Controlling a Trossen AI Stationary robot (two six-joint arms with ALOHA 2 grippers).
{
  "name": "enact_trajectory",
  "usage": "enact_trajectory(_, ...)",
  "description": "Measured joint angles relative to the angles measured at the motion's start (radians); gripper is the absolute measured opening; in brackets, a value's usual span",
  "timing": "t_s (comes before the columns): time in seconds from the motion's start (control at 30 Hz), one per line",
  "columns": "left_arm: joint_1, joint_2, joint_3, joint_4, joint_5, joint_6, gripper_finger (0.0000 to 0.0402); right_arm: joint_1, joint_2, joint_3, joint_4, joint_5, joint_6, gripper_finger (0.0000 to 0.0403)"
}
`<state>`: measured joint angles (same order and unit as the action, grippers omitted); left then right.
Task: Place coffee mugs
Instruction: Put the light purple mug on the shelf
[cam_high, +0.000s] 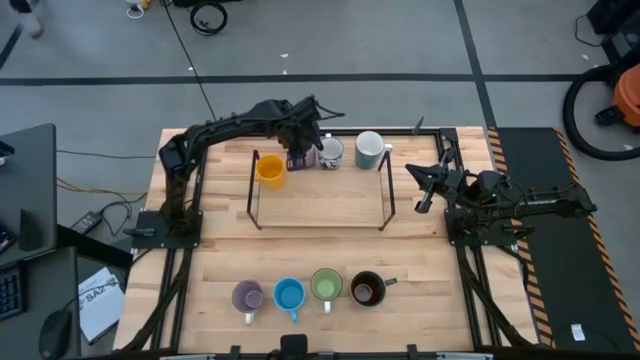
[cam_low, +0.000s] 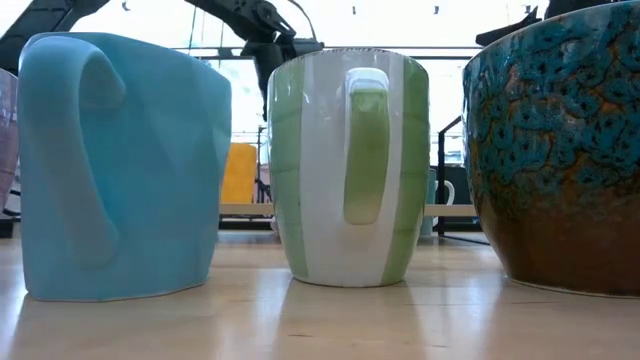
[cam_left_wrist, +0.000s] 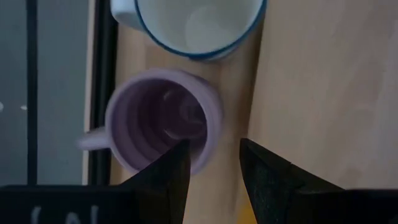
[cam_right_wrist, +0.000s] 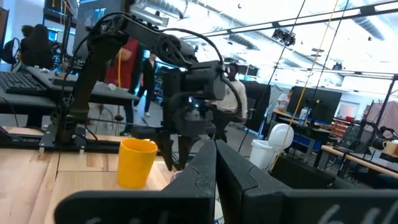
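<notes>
While the left gripper (cam_high: 303, 150) hovers over the purple mug (cam_left_wrist: 163, 127) at the far edge of the bench (cam_high: 320, 255), its jaws straddle the mug's rim, parted, not visibly clamped. Risky spot — the yellow mug (cam_high: 269, 168) and patterned mug (cam_high: 331, 153) sit close either side, so a crooked lift could knock one. Right gripper (cam_high: 428, 190) waits shut, off to the side.

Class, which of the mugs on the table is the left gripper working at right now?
The purple mug, standing between the yellow mug and the white patterned mug; the left gripper straddles its rim.
</notes>
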<state>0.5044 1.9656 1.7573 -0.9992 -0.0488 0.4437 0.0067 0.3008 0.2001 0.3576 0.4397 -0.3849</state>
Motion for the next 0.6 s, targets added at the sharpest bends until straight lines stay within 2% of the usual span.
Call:
enact_trajectory(0.2, 0.003, 0.009, -0.013, 0.075, 0.015, 0.003, 0.0144, 0.0, 0.0, 0.0, 0.0, -0.016, 0.0, 0.0009)
enact_trajectory(0.4, 0.008, 0.039, -0.014, 0.073, 0.049, -0.003, 0.0144, 0.0, 0.0, 0.0, -0.008, -0.016, 0.007, 0.0009)
enact_trajectory(0.6, 0.017, 0.068, -0.015, 0.071, 0.022, -0.011, 0.0144, 0.0, 0.0, 0.0, -0.013, -0.018, 0.017, 0.0009)
